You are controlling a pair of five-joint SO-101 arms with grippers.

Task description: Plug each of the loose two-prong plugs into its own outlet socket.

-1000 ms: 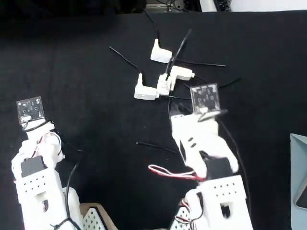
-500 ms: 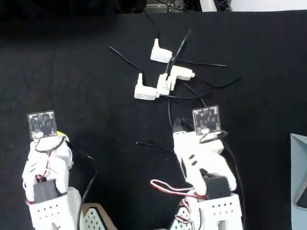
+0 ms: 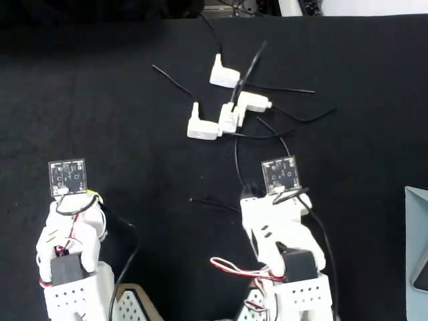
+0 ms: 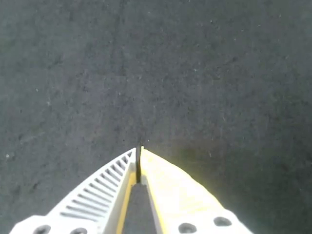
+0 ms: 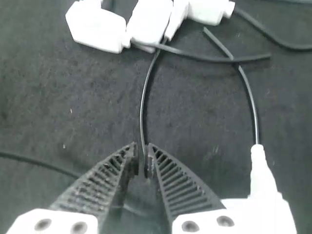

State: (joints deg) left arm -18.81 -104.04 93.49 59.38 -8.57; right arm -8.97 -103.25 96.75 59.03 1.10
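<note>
Left gripper (image 4: 139,152): fingers closed tip to tip, low over bare black tabletop (image 3: 120,100), at the near left, well apart from the plugs.

Centre, far side of the tabletop: four white plugs lying loose, each trailing a thin black lead. One plug (image 3: 224,75) lies farthest back. The other three (image 3: 202,127) (image 3: 229,118) (image 3: 253,101) lie bunched together just in front of it.

Right gripper (image 5: 144,155): near side of the bunch, fingers drawn almost together with a slit left between them. A black cable (image 5: 142,107) runs from the bunched plugs straight into that slit; whether it is pinched cannot be told.

Right edge: a grey-blue object (image 3: 418,247).
</note>
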